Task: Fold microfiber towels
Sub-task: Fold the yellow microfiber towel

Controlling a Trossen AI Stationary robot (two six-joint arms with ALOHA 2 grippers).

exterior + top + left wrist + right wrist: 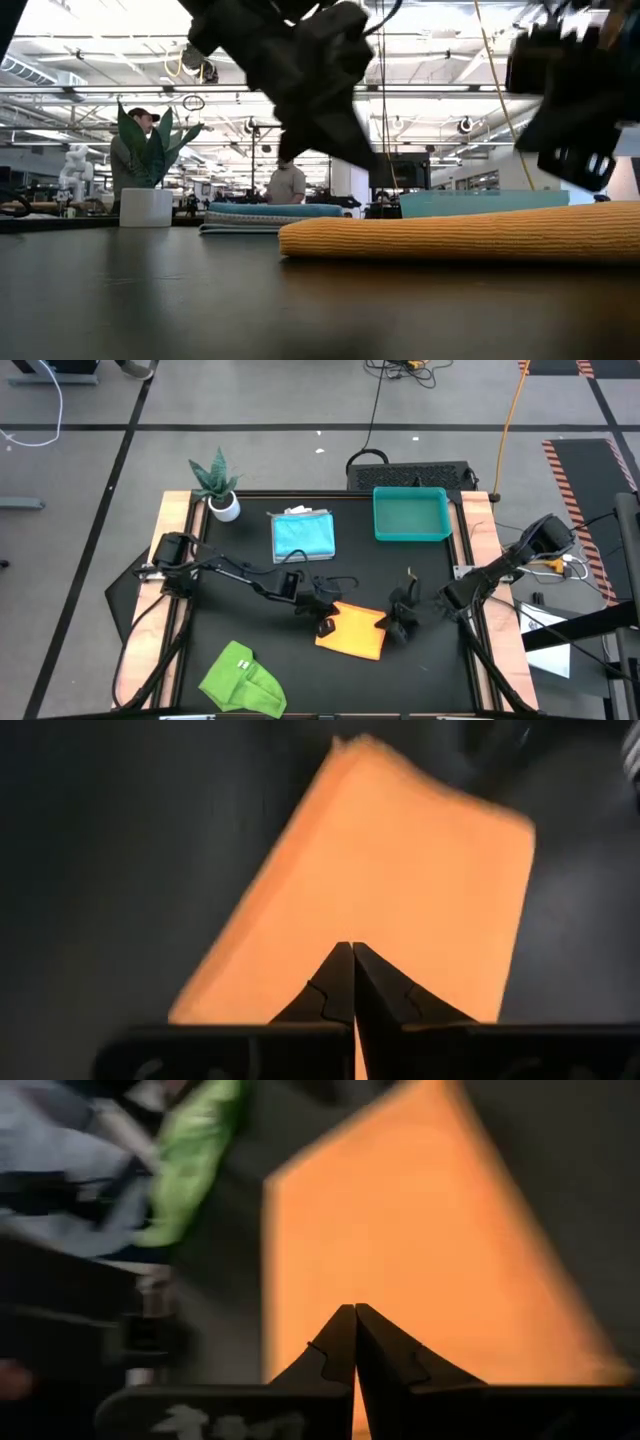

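Folded yellow-orange towel point(352, 631) lies flat mid-table, toward the front | left gripper point(325, 626), fingers together, hovers at its left edge | right gripper point(397, 624), fingers together, at its right edge | lime green towel point(243, 680) crumpled, front left.

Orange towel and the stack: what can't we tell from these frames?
- Orange towel: layer count; high view too small, low view edge-on.
- Left gripper and right gripper, both shut: whether they touch the cloth; wrist views blurred.
- Folded stack: only turquoise on pale layers shows; number unclear, top one covers the rest.
- Green towel: crumpled, cut off by the high view's bottom edge.
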